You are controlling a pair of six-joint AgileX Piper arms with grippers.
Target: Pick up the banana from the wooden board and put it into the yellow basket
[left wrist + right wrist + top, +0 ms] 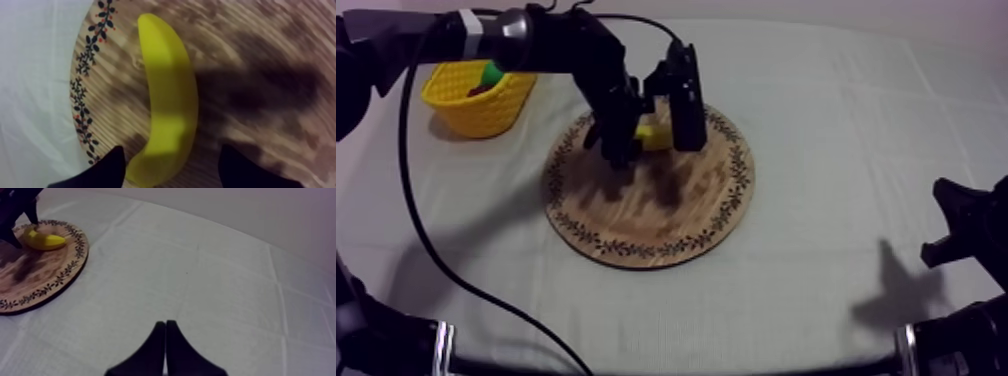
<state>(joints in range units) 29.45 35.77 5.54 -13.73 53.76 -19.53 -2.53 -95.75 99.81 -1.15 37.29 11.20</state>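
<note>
A yellow banana (654, 132) lies on the far part of the round wooden board (656, 210). My left gripper (641, 128) hangs right over the banana, reaching in from the upper left. In the left wrist view the banana (167, 100) stretches away along the board's patterned rim (87, 95). My left gripper (172, 170) is open, and its two black fingers (107, 170) stand on either side of the banana's near end. The yellow basket (481, 100) stands at the far left. My right gripper (961, 225) rests low at the right, and its fingers (160, 348) lie together as a narrow wedge over bare cloth.
Inside the basket lie a green fruit (493, 73) and something dark red (481, 90). From the right wrist view, the board (30, 278) with the banana (45, 239) sits far off, with the left gripper (20, 208) above it. Open cloth lies between board and basket.
</note>
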